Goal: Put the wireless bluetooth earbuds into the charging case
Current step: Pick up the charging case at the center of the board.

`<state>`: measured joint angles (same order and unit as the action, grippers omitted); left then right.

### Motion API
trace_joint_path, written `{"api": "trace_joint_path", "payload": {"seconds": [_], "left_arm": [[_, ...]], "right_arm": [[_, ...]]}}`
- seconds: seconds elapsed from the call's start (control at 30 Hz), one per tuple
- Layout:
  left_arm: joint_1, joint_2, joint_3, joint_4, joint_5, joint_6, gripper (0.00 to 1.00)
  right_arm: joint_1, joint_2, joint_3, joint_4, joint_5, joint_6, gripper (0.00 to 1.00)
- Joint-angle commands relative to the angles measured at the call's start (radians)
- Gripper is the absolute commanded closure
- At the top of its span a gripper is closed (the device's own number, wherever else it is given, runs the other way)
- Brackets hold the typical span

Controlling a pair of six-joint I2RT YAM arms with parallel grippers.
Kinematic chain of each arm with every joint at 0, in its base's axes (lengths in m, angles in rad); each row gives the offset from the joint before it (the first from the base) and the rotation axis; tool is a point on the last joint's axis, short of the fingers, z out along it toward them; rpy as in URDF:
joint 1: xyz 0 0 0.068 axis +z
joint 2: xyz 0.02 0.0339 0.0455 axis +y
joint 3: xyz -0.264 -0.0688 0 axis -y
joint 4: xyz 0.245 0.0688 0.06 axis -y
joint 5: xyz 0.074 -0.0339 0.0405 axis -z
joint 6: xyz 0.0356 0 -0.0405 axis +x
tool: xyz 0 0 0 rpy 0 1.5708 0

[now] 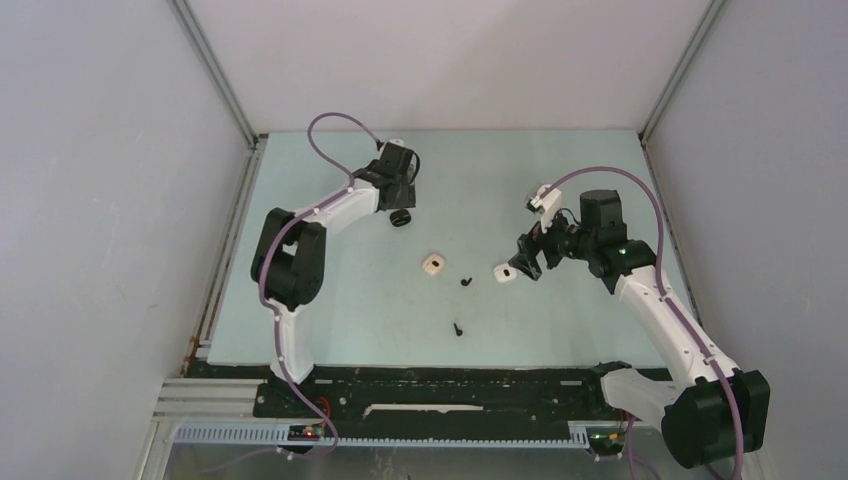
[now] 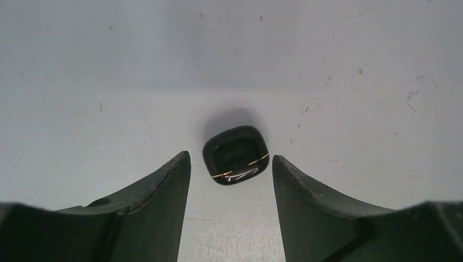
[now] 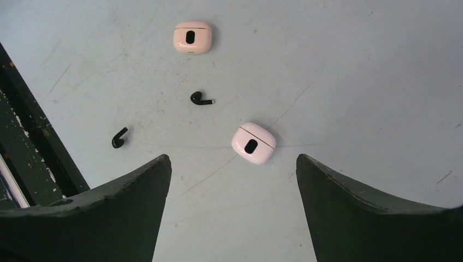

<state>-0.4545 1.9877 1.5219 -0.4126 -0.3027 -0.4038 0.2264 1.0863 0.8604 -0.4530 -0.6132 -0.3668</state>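
With your left gripper (image 2: 230,162) spread and framing the black case (image 2: 236,154) at frame centre, lower squarely and pinch its flanks gently, while your right gripper (image 3: 232,159), also spread, hangs above a white case, the black earbuds (image 3: 201,99) lying left of centre on the counter (image 3: 355,82).

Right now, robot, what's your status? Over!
Left pincer open by closed black case. Right pincer open above white case. Both black earbuds loose on table. Nothing blocking them.

Black earbuds (image 3: 201,99); white cases (image 3: 253,143); black case (image 2: 236,155); pale green table (image 1: 500,320).
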Motion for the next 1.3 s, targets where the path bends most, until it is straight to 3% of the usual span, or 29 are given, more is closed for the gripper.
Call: {"api": "trace_joint_path", "payload": {"seconds": [0.0, 0.3, 0.5, 0.7, 0.83, 1.07, 1.27], "left_arm": [[0.013, 0.039, 0.062, 0.008, 0.051, 0.051, 0.37], [0.083, 0.148, 0.184, -0.053, 0.226, 0.017, 0.38], [0.093, 0.181, 0.225, -0.121, 0.215, 0.015, 0.38], [0.093, 0.266, 0.294, -0.207, 0.293, 0.036, 0.40], [0.083, 0.251, 0.229, -0.184, 0.327, 0.023, 0.44], [0.027, 0.083, -0.011, -0.083, 0.229, 0.016, 0.47], [-0.027, 0.080, -0.041, -0.077, 0.203, 0.005, 0.45]], "right_arm": [[-0.005, -0.003, 0.002, 0.000, -0.024, -0.011, 0.13], [-0.019, -0.001, 0.002, -0.010, -0.036, -0.012, 0.13], [-0.023, 0.005, 0.002, -0.013, -0.040, -0.013, 0.13], [-0.030, 0.007, 0.002, -0.020, -0.051, -0.014, 0.13], [-0.044, 0.009, 0.002, -0.027, -0.065, -0.012, 0.13], [-0.060, 0.023, 0.002, -0.029, -0.086, -0.009, 0.13], [-0.062, 0.035, 0.002, -0.032, -0.095, -0.012, 0.13]]}}
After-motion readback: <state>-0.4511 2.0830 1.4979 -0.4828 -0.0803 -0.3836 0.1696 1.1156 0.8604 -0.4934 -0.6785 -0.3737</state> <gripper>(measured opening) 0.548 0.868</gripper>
